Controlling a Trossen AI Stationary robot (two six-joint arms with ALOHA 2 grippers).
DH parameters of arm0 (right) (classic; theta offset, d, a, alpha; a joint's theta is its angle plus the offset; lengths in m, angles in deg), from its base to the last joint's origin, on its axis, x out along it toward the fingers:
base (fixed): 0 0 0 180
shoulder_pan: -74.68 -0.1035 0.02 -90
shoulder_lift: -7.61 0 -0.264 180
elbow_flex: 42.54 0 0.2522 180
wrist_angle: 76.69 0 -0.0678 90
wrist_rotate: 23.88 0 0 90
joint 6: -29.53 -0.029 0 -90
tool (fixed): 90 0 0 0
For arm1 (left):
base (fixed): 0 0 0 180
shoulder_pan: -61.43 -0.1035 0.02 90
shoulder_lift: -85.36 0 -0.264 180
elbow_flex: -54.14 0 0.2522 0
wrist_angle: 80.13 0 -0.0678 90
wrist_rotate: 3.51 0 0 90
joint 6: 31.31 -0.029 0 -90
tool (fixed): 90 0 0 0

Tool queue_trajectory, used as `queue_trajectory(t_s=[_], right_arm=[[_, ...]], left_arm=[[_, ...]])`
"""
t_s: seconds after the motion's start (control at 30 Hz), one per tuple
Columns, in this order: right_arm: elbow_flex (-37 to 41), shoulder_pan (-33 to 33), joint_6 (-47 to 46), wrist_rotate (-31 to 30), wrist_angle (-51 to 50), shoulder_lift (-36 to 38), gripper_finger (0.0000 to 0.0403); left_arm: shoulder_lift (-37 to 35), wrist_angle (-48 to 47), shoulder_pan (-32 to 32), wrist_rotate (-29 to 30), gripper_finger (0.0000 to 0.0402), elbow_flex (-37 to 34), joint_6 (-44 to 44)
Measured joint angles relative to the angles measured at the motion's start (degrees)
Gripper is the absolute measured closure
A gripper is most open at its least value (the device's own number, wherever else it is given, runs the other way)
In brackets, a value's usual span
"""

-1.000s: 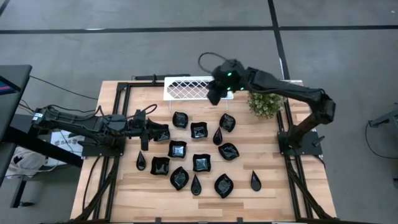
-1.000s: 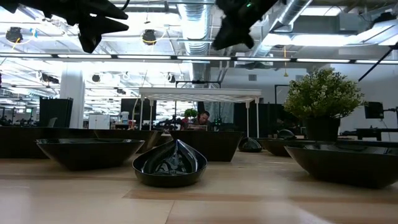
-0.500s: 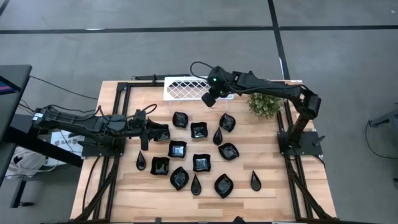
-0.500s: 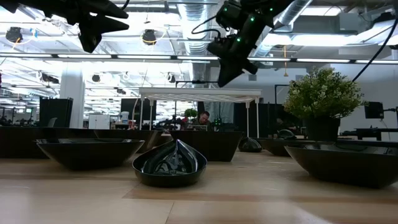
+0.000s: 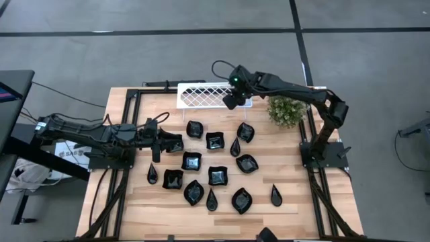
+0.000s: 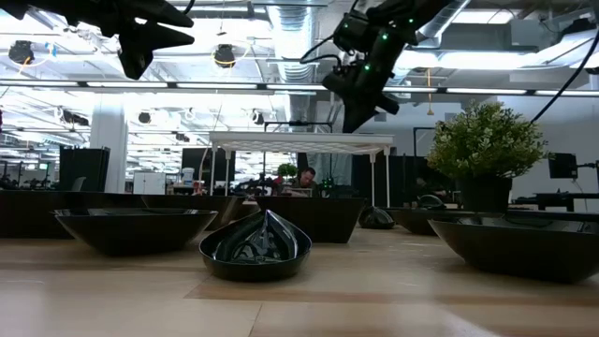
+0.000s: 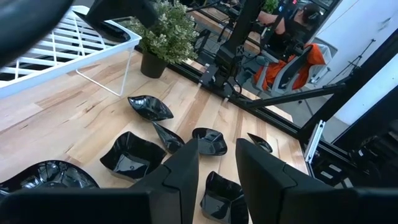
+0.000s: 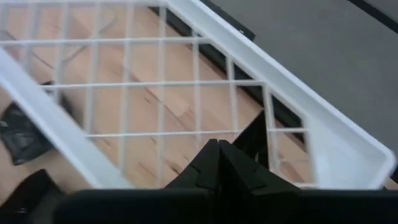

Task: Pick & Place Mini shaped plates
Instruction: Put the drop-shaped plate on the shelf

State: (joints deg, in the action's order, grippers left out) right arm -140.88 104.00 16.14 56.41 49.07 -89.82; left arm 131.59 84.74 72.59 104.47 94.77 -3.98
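While your right gripper (image 5: 230, 102) hung over the right end of the white lattice tray (image 5: 201, 95) in the upper middle of the high view, its two fingers (image 8: 219, 163) were pressed together with nothing between them, and the right wrist view looked down through the tray's wire mesh onto the wooden table (image 5: 282, 168) beneath. In the low view you had that gripper (image 6: 356, 117) just above the tray's raised top (image 6: 299, 140), not touching it. Your left gripper (image 5: 160, 142) sat at the left side of the table in the high view, its fingers (image 7: 183, 171) parted with a gap between them; you could see no dish held there. The mini shaped plates (image 5: 216, 175) lay scattered across the middle and lower part of the table, all on the wood and none in the tray, with one teardrop plate (image 6: 255, 245) nearest the low camera. A small potted plant (image 5: 285, 111) stood just right of the tray.
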Motion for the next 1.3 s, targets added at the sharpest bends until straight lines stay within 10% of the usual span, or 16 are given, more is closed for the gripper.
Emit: queue_trajectory(t_s=[0.87, 1.3], right_arm=[[0.0, 3.9, 1.9, 1.2, -6.1, 6.0, 0.0396], [0.1, 3.4, 1.8, 6.9, -11.2, 6.8, 0.0288]], left_arm=[[0.0, 0.2, 0.0, 0.0, 0.0294, 0.0, 0.0], [0.0, 0.2, 0.0, 0.0, 0.0294, 0.0, 0.0]])
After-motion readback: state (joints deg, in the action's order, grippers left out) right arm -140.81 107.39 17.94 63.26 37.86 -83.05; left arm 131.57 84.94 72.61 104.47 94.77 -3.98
